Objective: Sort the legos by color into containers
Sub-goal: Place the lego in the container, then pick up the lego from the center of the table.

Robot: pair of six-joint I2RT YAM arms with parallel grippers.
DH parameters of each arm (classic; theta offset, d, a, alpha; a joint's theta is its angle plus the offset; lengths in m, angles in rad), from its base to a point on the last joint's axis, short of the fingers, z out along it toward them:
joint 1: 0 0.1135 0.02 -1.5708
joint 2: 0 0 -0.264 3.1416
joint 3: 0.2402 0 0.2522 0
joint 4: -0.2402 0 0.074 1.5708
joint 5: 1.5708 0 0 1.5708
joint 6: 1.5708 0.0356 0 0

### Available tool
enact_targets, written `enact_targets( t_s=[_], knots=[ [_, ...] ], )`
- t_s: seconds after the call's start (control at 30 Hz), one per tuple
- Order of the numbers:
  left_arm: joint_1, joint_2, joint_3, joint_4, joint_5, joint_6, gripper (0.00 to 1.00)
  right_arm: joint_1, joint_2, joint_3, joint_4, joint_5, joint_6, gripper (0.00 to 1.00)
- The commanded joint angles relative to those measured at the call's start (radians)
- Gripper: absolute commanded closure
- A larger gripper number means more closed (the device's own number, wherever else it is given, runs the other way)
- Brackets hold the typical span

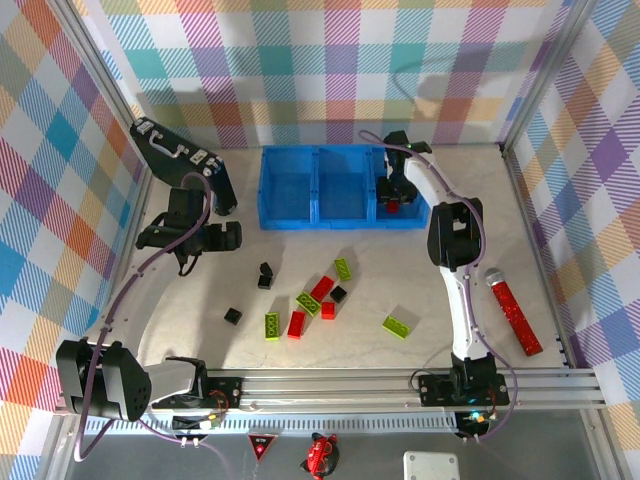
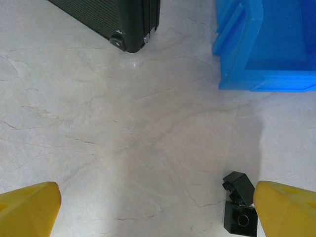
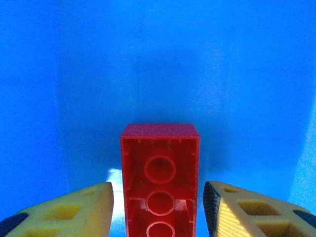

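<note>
My right gripper (image 1: 396,193) reaches down into the rightmost compartment of the blue tray (image 1: 340,222). A red lego (image 3: 160,168) lies underside up between its yellow fingers (image 3: 74,212), with a narrow gap on each side, so the gripper is open around it. That red lego (image 1: 393,207) rests on the compartment floor. My left gripper (image 1: 230,237) hovers wide open over bare table, with two black legos (image 2: 240,205) just inside its right fingertip (image 2: 286,210). Loose legos lie mid-table: lime (image 1: 308,303), red (image 1: 296,323) and black (image 1: 233,315).
A black case (image 1: 185,160) leans at the back left, its corner (image 2: 131,37) ahead of my left gripper. A red glittery stick (image 1: 514,315) lies at the right. The left and middle compartments show no bricks.
</note>
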Motion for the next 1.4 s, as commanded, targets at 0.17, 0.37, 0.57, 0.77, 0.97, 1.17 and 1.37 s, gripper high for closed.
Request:
enact_targets(
  t_s=[0.17,0.37,0.57,0.77,0.97,1.17,1.37],
  knots=[
    [-0.006,0.009,0.01,-0.023,0.026,-0.023,0.0,0.001,-0.181,-0.071,-0.041,-0.018,0.03,0.46],
    [-0.007,0.017,0.015,-0.019,0.085,-0.111,0.0,0.015,-0.307,-0.224,0.003,-0.035,0.052,0.46],
    [-0.019,0.055,0.055,-0.082,0.179,-0.227,0.0,0.042,-0.433,-0.365,0.024,-0.045,0.077,0.46],
    [-0.084,0.095,0.068,-0.153,0.184,-0.29,0.04,0.068,-0.568,-0.537,0.064,-0.077,0.11,0.46],
    [-0.2,0.103,0.03,-0.154,0.111,-0.334,0.1,0.075,-0.662,-0.675,0.067,-0.101,0.166,0.46],
    [-0.25,0.109,-0.027,-0.106,0.144,-0.339,0.22,0.083,-0.747,-0.803,0.105,-0.096,0.172,0.46],
    [-0.28,0.154,-0.06,-0.091,0.098,-0.318,0.28,0.083,-0.786,-0.87,0.12,-0.105,0.17,0.46]
  ],
)
